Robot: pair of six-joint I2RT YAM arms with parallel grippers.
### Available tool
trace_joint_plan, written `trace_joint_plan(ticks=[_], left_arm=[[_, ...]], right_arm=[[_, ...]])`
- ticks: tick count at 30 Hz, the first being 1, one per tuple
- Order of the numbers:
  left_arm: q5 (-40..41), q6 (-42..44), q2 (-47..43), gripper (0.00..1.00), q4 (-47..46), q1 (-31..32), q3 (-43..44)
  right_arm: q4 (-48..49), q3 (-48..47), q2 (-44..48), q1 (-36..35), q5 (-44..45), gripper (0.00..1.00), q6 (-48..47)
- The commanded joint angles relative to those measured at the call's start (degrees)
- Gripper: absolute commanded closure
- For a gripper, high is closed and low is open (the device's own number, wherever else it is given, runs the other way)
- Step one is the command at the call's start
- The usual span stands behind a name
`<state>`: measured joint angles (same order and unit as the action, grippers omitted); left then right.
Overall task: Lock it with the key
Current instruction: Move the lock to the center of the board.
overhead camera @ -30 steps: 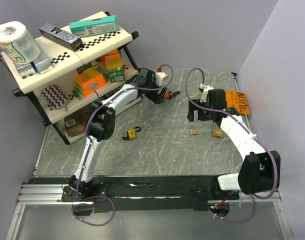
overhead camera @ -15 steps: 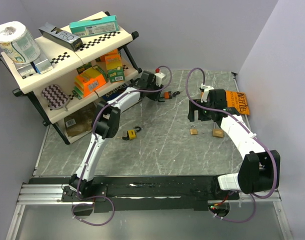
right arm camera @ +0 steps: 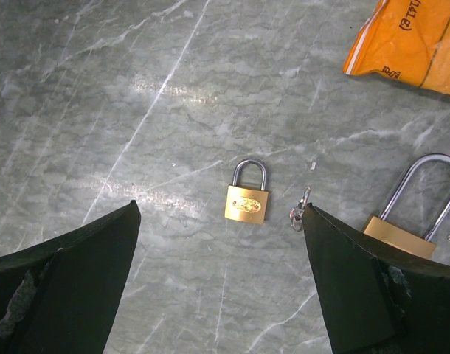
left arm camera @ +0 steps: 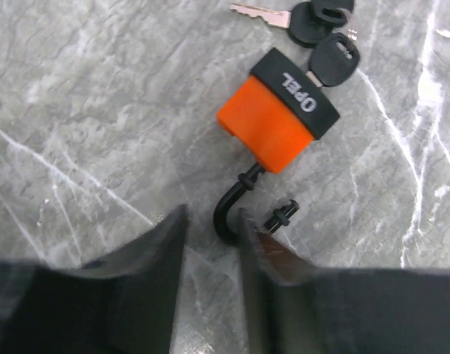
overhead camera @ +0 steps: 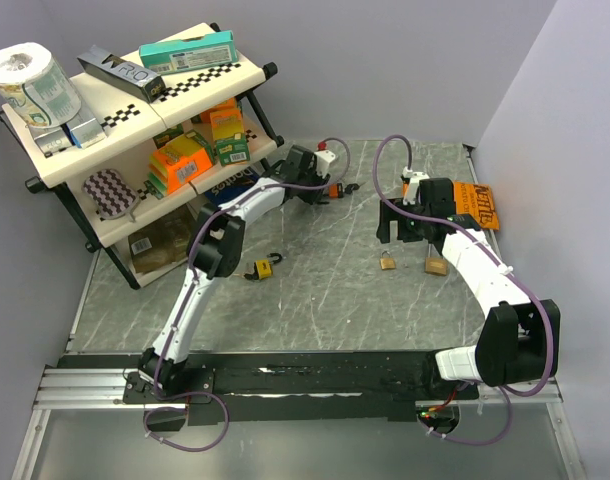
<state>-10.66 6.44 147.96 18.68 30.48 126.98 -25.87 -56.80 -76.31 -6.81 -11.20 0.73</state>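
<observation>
Left gripper (left arm camera: 212, 215) narrowly parted; right gripper (right arm camera: 221, 209) spread wide.

I take the small brass padlock (right arm camera: 248, 199) on my grey marble-patterned table (overhead camera: 315, 300) as the landmark. A larger brass padlock (right arm camera: 409, 221) lies just right of it, and a crinkled orange packet (right arm camera: 413, 40) farther back and right. Behind it to the left lies an orange padlock with a black cap (left arm camera: 277, 122), with black-headed keys (left arm camera: 313, 22) at its top, and well to its left a yellow-and-black padlock (overhead camera: 260, 268).

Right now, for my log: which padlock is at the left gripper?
The orange padlock, black shackle between the left gripper's fingers; the yellow padlock and brass padlocks lie elsewhere.
</observation>
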Motion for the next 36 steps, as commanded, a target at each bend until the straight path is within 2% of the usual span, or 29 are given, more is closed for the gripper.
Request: trace_joint_plan(ticks=[1,4,5,6,11,14,23,30,32,33,34,35,36], left_arm=[[-1.73,3.05,-0.48,0.68,2.94,1.51,-1.99],[-4.45,4.19,-3.02,0.83,6.63,1.95,-4.36],[-4.9,4.72,-5.81,0.94,7.33,2.13,-7.85],[-5.34,6.12,-7.67,0.99,7.08,2.3,-10.5],[-8.67,11.74,-23.46,0.99,3.48,2.66,-31.39],[-11.31,12.46,-30.59,0.99,2.68,2.66,-38.79],[-16.49,13.77,-39.94,0.99,3.82,2.66,-44.53],[-18.17,16.23,-42.14,0.99,5.14,2.66,-46.38],[-18.7,19.55,-41.44,0.99,6.36,2.66,-46.91],[-19.66,21.14,-41.09,0.9,8.2,2.66,-46.91],[-20.1,22.81,-40.48,0.59,9.17,2.66,-46.74],[-20.11,25.44,-40.3,0.44,9.62,2.66,-46.82],[-20.54,26.86,-40.12,0.36,10.15,2.66,-46.91]], right_arm=[[0.82,0.1,0.11,0.83,-0.57,0.0,0.06],[0.82,0.19,0.29,1.18,-0.58,0.0,-0.12],[0.73,0.19,0.55,1.18,-0.66,0.0,-0.2],[0.73,0.28,0.73,1.36,-0.66,0.0,-0.2],[0.56,1.33,2.39,1.53,-3.64,0.0,-2.4],[-0.15,1.77,3.19,1.71,-7.32,0.0,-4.68],[-4.28,-0.07,0.29,1.97,-20.78,0.01,-8.03],[-3.57,-0.6,-2.87,1.97,-27.99,0.02,-8.2],[-3.93,-1.03,-4.19,1.98,-28.78,0.02,-8.12],[-4.28,-1.3,-4.46,1.97,-29.05,0.02,-8.03],[-4.19,-1.39,-4.72,1.97,-29.05,0.02,-7.94],[-4.02,-1.3,-4.63,1.89,-29.14,0.02,-7.77],[-3.84,-1.04,-4.46,1.89,-29.14,0.02,-7.68]])
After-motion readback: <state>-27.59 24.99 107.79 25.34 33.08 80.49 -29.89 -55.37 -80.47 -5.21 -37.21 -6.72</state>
